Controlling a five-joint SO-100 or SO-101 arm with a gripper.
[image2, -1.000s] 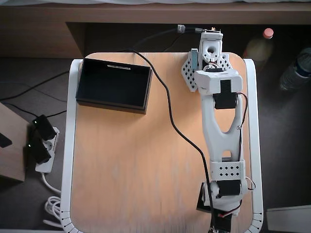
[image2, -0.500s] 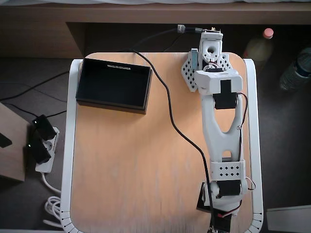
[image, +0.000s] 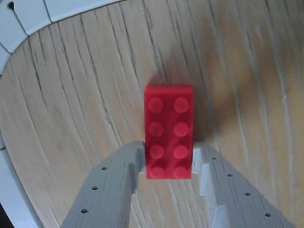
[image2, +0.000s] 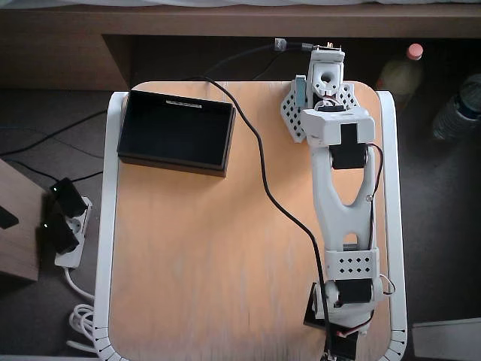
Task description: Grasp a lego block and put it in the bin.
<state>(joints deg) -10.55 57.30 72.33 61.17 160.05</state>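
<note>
In the wrist view the red lego block lies flat on the wooden table, studs up, its long side pointing away from me. My gripper has its grey fingertips pressed against both long sides of the brick's near end, so it is shut on it. Seen from overhead, the white arm stretches to the table's near right edge, and the gripper and brick are hidden beneath the wrist. The bin, a black shallow tray, sits at the table's far left corner, well away from the gripper.
A black cable runs across the table from the back down to the wrist. The table's white raised rim curves close to the brick. A power strip and bottles stand off the table.
</note>
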